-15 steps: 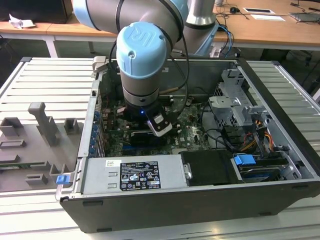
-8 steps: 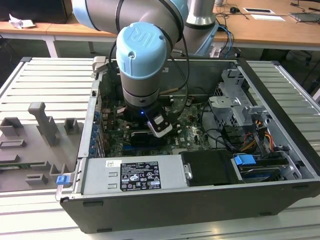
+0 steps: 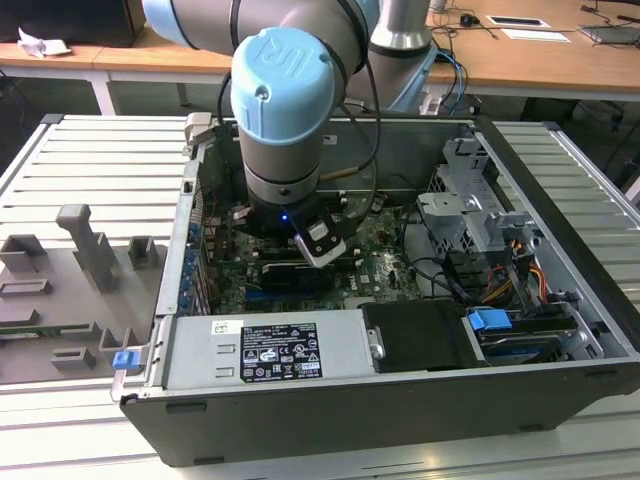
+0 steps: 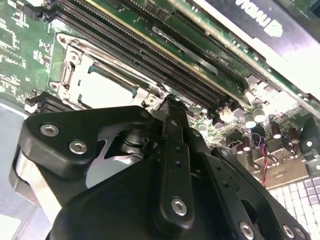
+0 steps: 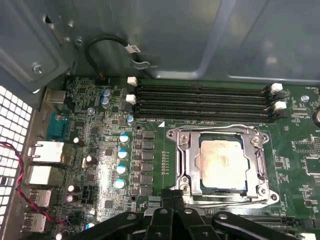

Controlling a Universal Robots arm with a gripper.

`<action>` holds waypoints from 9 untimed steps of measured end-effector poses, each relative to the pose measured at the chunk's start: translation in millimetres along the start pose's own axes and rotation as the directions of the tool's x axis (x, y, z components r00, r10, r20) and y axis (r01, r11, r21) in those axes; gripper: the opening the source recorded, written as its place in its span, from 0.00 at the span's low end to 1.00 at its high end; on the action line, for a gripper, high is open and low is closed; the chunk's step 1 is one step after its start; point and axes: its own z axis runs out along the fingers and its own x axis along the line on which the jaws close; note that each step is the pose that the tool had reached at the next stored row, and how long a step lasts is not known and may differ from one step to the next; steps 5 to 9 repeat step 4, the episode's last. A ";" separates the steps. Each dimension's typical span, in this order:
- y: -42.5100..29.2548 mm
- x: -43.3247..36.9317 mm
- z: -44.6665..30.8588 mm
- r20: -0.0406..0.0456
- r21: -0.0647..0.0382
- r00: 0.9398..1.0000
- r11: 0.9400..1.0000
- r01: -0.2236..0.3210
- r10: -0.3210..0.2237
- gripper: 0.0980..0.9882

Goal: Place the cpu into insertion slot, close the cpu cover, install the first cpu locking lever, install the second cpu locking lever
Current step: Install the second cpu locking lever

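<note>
CPU (image 5: 223, 162) sat flat in its socket on the motherboard (image 5: 100, 145), its beige metal top showing through the square opening of the cover (image 5: 182, 150), which lay closed down around it. In the second wrist view the same chip (image 4: 102, 87) appeared as a pale square inside the silvery frame (image 4: 67, 75). The gripper (image 5: 172, 202) hung just beside the socket's edge, its black fingers (image 5: 165, 220) drawn close together with nothing between them, tips at the rim of the cover frame rather than over the chip itself. In the second wrist view the fingertip (image 4: 170, 107) reached down to a spot next to a corner of the frame; whether it actually touched the metal there I could not tell.

Beyond the socket ran four long black memory slots (image 5: 200, 102) with white clips at their ends. On the other side stood a row of blue-topped capacitors (image 5: 122, 160) and small square chokes, and further out the rear ports (image 5: 47, 152) beside the perforated case wall. A red and black wire pair (image 5: 20, 185) trailed past them.

From the exterior view, the arm (image 3: 285, 110), grey with a light-blue cap, reached straight down into the open computer case (image 3: 400, 400) lying on a ribbed metal table (image 3: 90, 180). A power supply (image 3: 270, 350) lay along the near side, a drive cage (image 3: 470, 210) toward the exterior view's right, and grey fixtures (image 3: 90, 250) stood on the table at the exterior view's left.
</note>
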 end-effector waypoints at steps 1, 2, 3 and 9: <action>0.6 0.0 -1.7 0.000 0.000 1.000 1.000 0.000 0.000 0.01; 0.7 -0.1 -1.7 0.000 0.000 1.000 1.000 0.000 0.000 0.01; 0.7 -0.1 -1.8 0.000 0.000 1.000 1.000 0.000 0.000 0.01; 0.8 0.0 -2.1 0.000 0.000 1.000 1.000 0.000 0.000 0.01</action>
